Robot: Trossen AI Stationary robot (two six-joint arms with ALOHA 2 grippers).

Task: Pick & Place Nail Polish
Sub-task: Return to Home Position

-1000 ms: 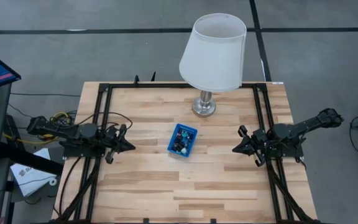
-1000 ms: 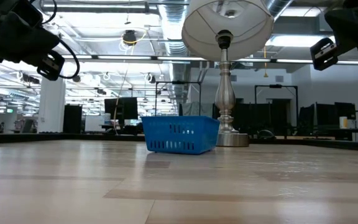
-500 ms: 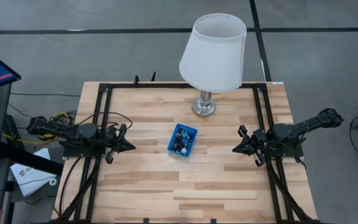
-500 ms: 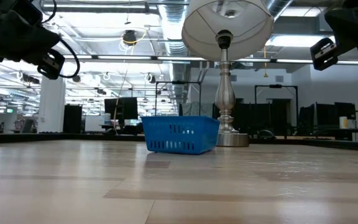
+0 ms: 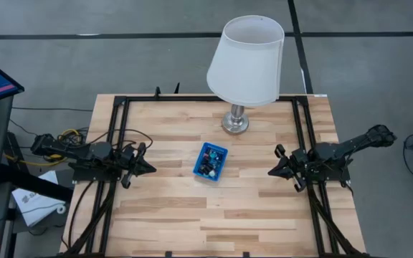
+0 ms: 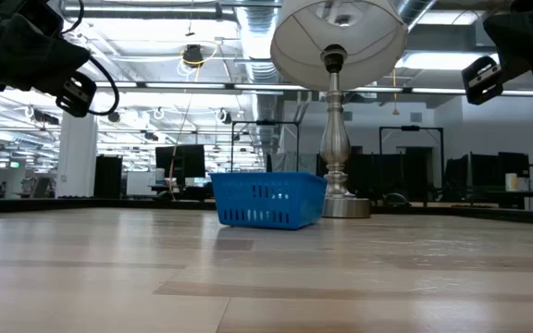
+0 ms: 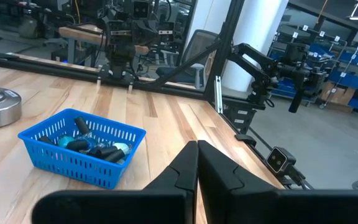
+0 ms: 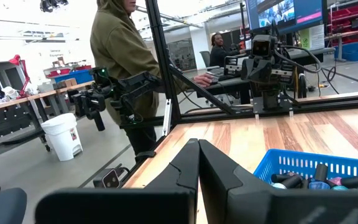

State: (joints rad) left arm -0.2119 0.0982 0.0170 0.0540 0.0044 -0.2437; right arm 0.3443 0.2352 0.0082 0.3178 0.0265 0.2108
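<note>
Several tiny nail polish bottles (image 7: 95, 147) with dark caps lie inside a small blue rectangular basket (image 5: 210, 162) standing on the table's middle; they also show in the right wrist view (image 8: 319, 179). My left gripper (image 5: 151, 169) hovers shut and empty at the table's left side, pointing toward the basket. My right gripper (image 5: 270, 172) hovers shut and empty at the right side, also pointing toward it. In both wrist views the fingers (image 7: 197, 163) (image 8: 198, 160) are closed together.
A lamp with a white shade (image 5: 246, 61) and a silver base (image 5: 235, 122) stands just behind the basket. A black frame (image 5: 117, 129) runs round the table. A person in a green hoodie (image 8: 120, 56) stands beyond the table. Bare wood lies in front of the basket.
</note>
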